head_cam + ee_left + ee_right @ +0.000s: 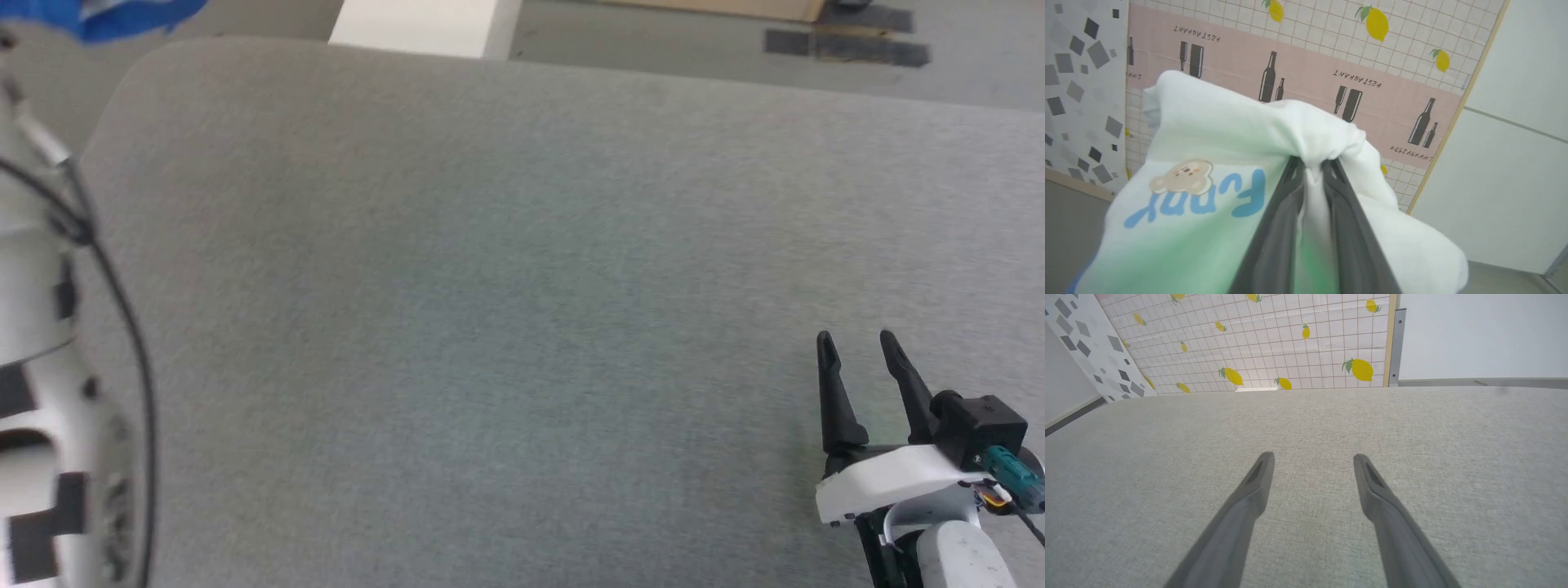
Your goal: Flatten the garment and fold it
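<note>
Left gripper [1312, 163] raised well above the bench [490, 286], tilted up toward the patterned wall [1380, 85], fingers clenched on a bunched white fold of the shirt [1216, 134]; cloth draped round both fingers, blue lettering upside down. Pale left forearm [41, 392] along the bench's left edge, blue of the shirt above the far left corner. Right gripper [856, 339] low over the near right corner, released, fingers spread apart. Wide grey top between both arms, out to the rounded far left corner and far edge.
</note>
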Available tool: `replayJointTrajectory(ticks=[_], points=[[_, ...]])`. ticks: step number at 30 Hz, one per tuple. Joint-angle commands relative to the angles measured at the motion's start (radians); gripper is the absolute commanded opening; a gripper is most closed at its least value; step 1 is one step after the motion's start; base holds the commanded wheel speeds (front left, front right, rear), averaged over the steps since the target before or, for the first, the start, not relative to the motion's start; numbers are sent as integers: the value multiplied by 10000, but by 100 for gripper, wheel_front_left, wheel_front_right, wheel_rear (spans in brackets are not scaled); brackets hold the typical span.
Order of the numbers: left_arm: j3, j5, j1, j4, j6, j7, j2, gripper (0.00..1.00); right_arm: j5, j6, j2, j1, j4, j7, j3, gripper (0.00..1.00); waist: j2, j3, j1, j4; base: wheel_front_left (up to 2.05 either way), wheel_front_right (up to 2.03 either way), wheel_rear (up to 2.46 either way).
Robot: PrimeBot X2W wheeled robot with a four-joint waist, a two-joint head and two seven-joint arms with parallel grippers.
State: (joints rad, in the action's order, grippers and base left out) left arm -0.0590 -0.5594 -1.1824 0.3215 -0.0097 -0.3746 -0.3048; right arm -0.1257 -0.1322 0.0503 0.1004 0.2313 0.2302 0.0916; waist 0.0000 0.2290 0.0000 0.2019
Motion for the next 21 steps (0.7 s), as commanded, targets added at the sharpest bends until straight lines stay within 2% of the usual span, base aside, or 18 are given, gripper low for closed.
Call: replayJointTrajectory(ticks=[1,7,11,12,16,18,21], points=[[220,-245,-266,-121,-120,-95,447,0,-83,15,1,2,118,111,8,100,0,-606,0,-722,0,0,0],[1210,-657,-108,-143,-555,-240,1726,0,-149,15,0,40,479,247,208,100,0,-861,0,-1465,0,0,0],[1928,-904,812,191,-710,-54,2277,0,-46,15,0,-28,574,283,436,100,0,-900,0,-1844,0,0,0],[2557,-1259,1834,534,-743,209,2476,0,-35,15,0,-144,593,297,575,100,0,-891,0,-2070,0,0,0],[3611,-1785,3153,1107,-683,545,2536,0,-17,15,0,-259,594,306,662,100,0,-834,0,-2282,0,0,0],[4445,-1911,3825,1517,-615,600,2540,0,-25,15,0,-282,587,309,692,100,0,-801,0,-2364,0,0,0],[5603,-2266,4841,2377,-382,123,2542,0,-44,15,0,-297,584,311,683,100,0,-811,0,-2455,0,0,0]])
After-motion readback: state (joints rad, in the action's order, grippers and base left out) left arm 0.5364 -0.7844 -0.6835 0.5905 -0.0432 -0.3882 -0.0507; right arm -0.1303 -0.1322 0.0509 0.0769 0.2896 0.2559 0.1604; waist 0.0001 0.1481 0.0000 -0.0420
